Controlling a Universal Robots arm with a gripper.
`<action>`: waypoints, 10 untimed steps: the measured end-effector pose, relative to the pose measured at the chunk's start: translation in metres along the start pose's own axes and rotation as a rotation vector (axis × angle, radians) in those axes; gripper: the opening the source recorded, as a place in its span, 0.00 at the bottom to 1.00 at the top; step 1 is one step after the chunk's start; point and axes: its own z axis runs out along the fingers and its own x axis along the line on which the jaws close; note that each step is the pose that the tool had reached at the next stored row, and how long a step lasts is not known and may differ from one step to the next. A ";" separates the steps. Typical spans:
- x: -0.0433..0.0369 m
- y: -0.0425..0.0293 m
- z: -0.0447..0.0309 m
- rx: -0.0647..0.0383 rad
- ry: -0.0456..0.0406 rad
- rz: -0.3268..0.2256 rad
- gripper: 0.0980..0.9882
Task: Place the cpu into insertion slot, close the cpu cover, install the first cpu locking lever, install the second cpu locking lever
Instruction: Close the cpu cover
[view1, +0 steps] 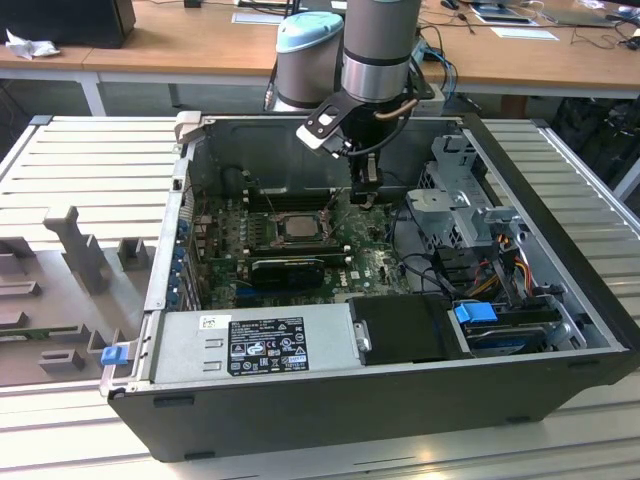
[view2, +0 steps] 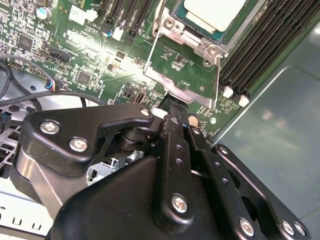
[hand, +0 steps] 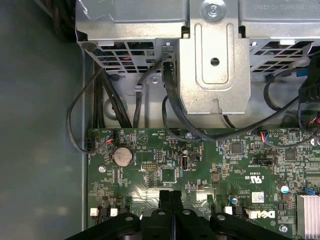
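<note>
At the exterior view's left, a grey moulded tray (view1: 70, 270) is lying on the slatted counter (view1: 90, 150) beside the open computer case (view1: 400, 420). Inside the case, a power supply (view1: 255, 345) is sitting along the near wall, and the green board (view1: 225, 250) is spreading out behind it.

The cpu (view1: 297, 226) is resting in the insertion slot (view1: 268, 240) near the middle of the board. In the second wrist view its pale face (view2: 215, 12) is showing, with the cpu cover (view2: 187, 37) standing open beside it.

The hand (view1: 366, 198) is hanging just to the exterior view's right of the slot, its tip low over the board. In the first wrist view the hand (hand: 170, 194) is showing its two fingers pressed together with nothing visible between them. In the second wrist view the hand (view2: 172, 100) is meeting the middle of the raised cover's free edge.

Memory slots (view2: 260, 45) and the case wall (view2: 280, 125) are bordering the slot on one side. Farther right in the exterior view, cables (view1: 420, 250) and a drive cage (view1: 465, 200) are crowding near the hand.
</note>
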 end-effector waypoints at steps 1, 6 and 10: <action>0.0000 -0.0001 0.0000 0.000 0.0000 0.000 0.01; 0.0000 -0.0034 -0.0002 0.000 0.0000 0.000 0.01; -0.0005 -0.0093 -0.0004 0.000 0.0002 0.000 0.01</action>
